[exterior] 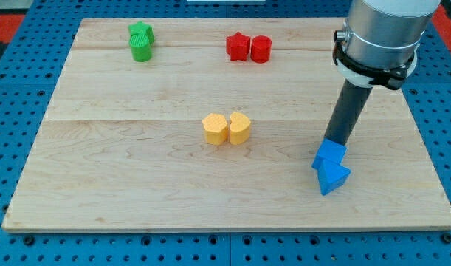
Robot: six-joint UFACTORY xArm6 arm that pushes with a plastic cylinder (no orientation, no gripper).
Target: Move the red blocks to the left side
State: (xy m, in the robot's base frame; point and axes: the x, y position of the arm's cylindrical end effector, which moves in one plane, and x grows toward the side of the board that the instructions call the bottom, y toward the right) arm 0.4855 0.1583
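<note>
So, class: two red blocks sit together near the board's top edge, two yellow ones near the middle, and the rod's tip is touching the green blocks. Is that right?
One detail is wrong. My tip is at the blue blocks at the view's lower right, not the green blocks, which sit far off at the top left. The camera view shows this. The red blocks near the top edge and the yellow blocks near the middle are as stated.

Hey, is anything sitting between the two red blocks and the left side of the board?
Yes: the green blocks, near the view's top left, sit in the red star block's and red cylinder block's leftward path. My tip touches the blue blocks.
</note>
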